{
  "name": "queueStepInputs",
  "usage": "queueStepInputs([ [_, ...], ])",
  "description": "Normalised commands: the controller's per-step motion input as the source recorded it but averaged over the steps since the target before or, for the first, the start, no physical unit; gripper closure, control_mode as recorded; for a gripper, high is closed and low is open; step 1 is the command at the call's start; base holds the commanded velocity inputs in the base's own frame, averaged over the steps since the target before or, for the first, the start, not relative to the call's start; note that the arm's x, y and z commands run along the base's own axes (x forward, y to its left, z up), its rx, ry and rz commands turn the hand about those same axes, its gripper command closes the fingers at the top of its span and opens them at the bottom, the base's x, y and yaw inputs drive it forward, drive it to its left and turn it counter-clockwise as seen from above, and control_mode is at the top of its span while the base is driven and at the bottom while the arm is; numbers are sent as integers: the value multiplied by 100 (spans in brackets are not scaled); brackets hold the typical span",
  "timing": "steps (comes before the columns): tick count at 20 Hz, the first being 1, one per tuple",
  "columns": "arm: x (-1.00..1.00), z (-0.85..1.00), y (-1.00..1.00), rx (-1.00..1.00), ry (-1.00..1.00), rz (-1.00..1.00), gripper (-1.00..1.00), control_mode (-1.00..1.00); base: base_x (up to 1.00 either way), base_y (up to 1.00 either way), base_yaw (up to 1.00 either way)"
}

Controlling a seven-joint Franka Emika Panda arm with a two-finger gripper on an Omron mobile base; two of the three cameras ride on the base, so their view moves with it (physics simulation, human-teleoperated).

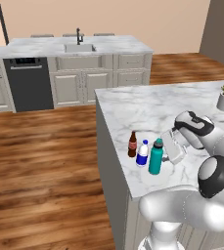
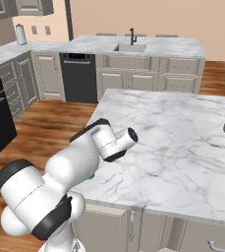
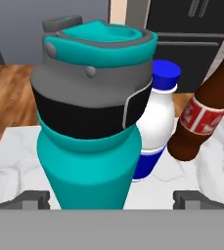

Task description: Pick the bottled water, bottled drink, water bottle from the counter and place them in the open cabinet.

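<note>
On the marble desk [image 1: 147, 110], near its front corner, the teal water bottle [image 1: 155, 157] stands between the wide-open pincer [image 3: 111, 199] tips; just beside it stand the brown bottled drink [image 1: 132, 144] and smaller, blue-labelled bottled water [image 1: 143, 153].

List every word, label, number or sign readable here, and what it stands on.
None can be read.
Drink bottle: red label with white marks, too blurred to read.
Bottled water: plain blue band, no text.
Teal water bottle: no lettering.
Dishwasher: panel marks too small to read.
</note>
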Motion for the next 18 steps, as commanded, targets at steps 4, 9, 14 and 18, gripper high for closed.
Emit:
queueStepInputs([
  [4, 0, 0, 0, 7, 0, 0, -100, -100, 0, 0, 0],
  [9, 0, 0, 0, 7, 0, 0, -100, -100, 0, 0, 0],
  [14, 0, 0, 2, 3, 0, 0, -100, -100, 0, 0, 0],
  [18, 0, 0, 11, 0, 0, 0, -100, -100, 0, 0, 0],
])
